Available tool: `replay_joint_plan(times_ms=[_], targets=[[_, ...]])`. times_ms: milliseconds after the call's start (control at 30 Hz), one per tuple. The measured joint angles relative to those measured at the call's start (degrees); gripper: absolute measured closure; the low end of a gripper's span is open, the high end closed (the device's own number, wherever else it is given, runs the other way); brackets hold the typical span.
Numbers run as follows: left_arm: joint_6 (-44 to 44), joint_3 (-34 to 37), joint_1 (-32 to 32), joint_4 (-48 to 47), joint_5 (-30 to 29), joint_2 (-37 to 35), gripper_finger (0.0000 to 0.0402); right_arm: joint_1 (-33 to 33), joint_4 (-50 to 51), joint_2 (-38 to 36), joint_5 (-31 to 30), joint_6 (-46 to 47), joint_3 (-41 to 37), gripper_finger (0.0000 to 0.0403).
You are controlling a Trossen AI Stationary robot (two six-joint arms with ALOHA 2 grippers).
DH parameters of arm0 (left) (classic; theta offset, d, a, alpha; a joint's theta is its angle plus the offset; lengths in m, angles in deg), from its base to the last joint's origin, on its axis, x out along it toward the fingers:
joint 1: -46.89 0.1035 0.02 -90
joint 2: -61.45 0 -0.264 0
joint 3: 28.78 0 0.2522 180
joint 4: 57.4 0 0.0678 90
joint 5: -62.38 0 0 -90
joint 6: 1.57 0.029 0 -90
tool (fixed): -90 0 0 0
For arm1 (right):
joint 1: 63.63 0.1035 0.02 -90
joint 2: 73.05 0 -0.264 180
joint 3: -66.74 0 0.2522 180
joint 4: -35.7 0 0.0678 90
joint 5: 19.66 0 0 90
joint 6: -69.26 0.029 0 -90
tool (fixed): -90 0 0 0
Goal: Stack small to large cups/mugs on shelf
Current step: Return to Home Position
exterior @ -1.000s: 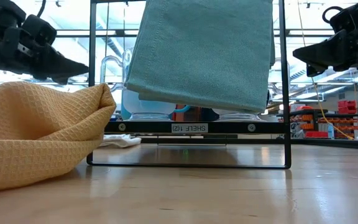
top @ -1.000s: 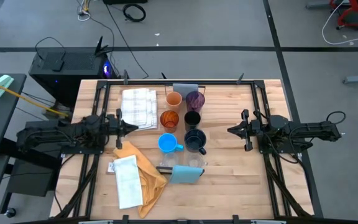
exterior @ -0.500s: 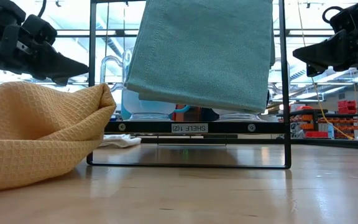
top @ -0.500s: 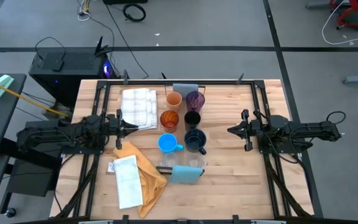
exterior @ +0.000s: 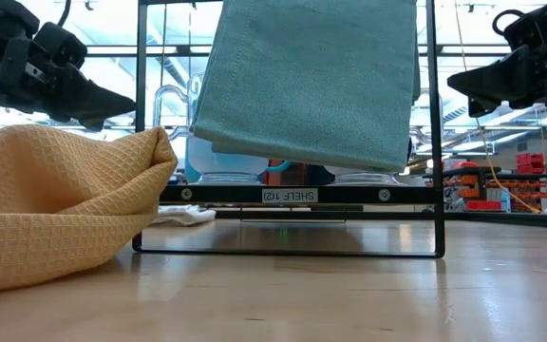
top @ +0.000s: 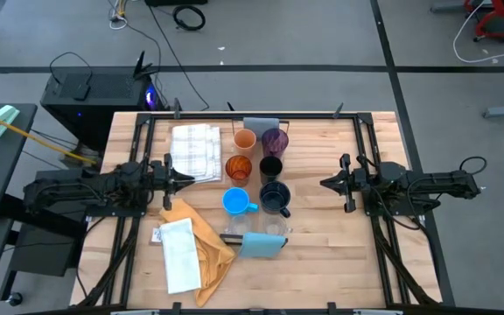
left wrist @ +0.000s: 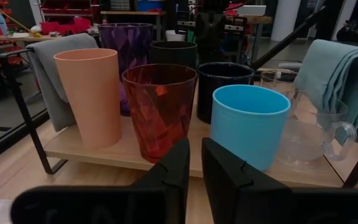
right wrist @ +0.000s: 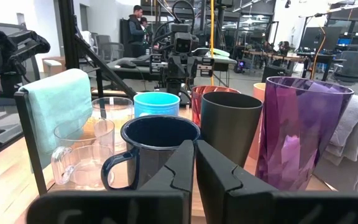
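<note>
The cups stand in two rows on the shelf (left wrist: 92, 154), a pale plank at the table's middle with a grey cloth at its far end and a light blue one (top: 261, 246) at its near end. Far to near: orange cup (top: 245, 139) and purple cup (top: 276, 140), amber cup (top: 238, 167) and black cup (top: 270, 166), blue mug (top: 235, 202) and navy mug (top: 275, 198), then clear glasses (left wrist: 309, 134). My left gripper (top: 185, 181) hovers level left of the shelf, slightly open. My right gripper (top: 325, 184) hovers level to its right, shut. Neither holds anything.
A white checked towel (top: 195, 150) lies at the far left of the shelf. A yellow cloth (top: 198, 236) and a white sheet (top: 178, 254) lie at the near left. Black frame rails (top: 367, 149) run along both table sides. People stand in the room behind (right wrist: 135, 25).
My left gripper has opened a little while staying in place. Nothing else has moved.
</note>
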Motion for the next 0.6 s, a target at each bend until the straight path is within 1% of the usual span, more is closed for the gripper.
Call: replay_joint_plan(times_ms=[333,600], targets=[[0.0,0.0,0.0,0.0,0.0,0.0,0.0342,0.0,0.0,0.0,0.0,0.0,0.0,0.0380],[0.0,0.0,0.0,0.0,0.0,0.0,0.0352,0.0,0.0,0.0,0.0,0.0,0.0,0.0380]])
